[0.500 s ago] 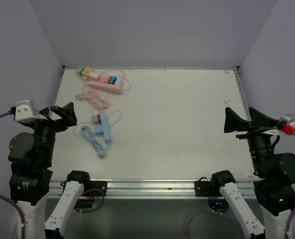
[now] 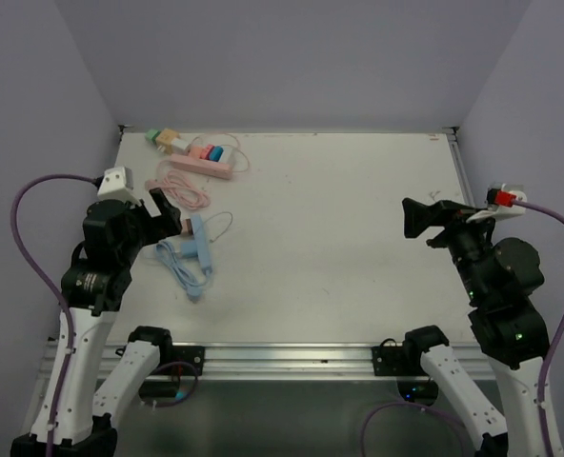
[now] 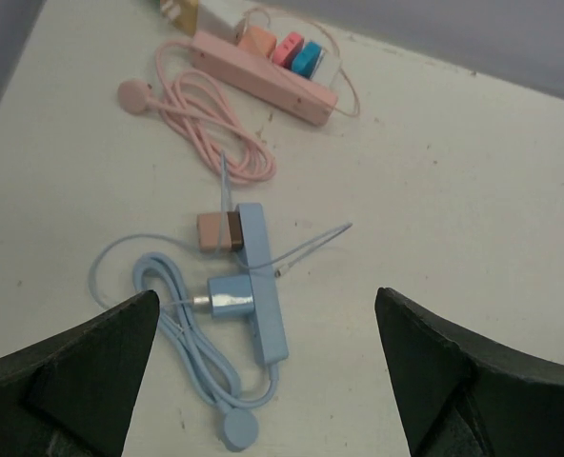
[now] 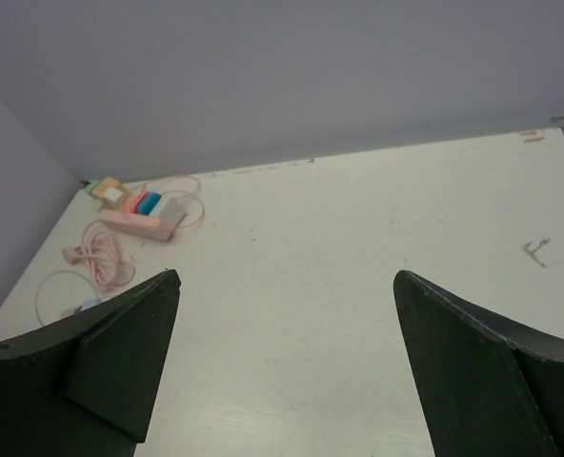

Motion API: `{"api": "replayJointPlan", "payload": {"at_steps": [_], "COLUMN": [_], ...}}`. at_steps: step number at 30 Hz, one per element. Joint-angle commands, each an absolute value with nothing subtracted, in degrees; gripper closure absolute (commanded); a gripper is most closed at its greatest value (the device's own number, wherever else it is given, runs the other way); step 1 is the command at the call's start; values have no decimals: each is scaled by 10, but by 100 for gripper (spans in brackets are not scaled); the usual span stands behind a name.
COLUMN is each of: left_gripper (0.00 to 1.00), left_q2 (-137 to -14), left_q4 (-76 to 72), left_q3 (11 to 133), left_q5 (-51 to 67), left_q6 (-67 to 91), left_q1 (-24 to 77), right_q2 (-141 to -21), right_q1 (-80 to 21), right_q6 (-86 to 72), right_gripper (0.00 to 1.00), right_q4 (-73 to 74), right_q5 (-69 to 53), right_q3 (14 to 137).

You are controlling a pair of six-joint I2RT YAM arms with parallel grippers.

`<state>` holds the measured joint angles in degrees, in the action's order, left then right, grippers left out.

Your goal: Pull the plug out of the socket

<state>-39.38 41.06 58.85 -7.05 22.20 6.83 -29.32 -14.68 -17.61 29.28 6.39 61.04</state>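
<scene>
Two robot arms over a white table, seen from above and from each wrist.

The left gripper hangs above a blue strip, fingers spread wide and holding nothing. The strip lies flat on the table, running lengthwise between the two fingertips and slightly ahead of them. Two plugs sit in its sockets, both poking out toward the left finger: a brown plug at the far end and a blue plug nearer the fingers. A blue cord loops loosely on the left-finger side. The wide spread likely leaves room to drop the fingers around a plug; which of the two is meant cannot be told.

Farther ahead of the left fingers, well apart, lie a pink strip with several plugs in it and a coiled pink cord.

The right gripper is also spread wide and holds nothing. It hovers over bare table, with both strips far ahead and toward its left finger. It probably needs to pin the blue strip down during the pull.
</scene>
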Motion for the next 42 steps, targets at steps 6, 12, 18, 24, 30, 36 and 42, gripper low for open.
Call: {"api": "replayJointPlan", "payload": {"at_steps": [6, 12, 18, 24, 30, 36, 42], "left_gripper": [0, 9, 19, 24, 34, 51, 66], "left_q2": [-487, -541, -612, -694, -737, -772, -838], "left_q4": [403, 337, 273, 226, 200, 179, 169], "left_q3": [476, 411, 388, 384, 378, 384, 431], "left_q5": [10, 22, -25, -60, -90, -97, -111], "left_q6": [280, 326, 357, 385, 393, 414, 444], "left_q1": [70, 83, 120, 162, 172, 213, 296], "right_q2": [-287, -282, -278, -272, -261, -254, -247], "right_q1": [-149, -149, -149, -149, -151, -156, -158], "right_q6": [-201, -204, -204, -203, -199, -195, -192], "right_gripper": [1, 1, 1, 1, 1, 1, 1], "right_q4": [307, 306, 302, 298, 294, 289, 287], "right_q5": [73, 76, 82, 81, 88, 98, 98], "right_q3": [603, 592, 585, 577, 566, 558, 555]}}
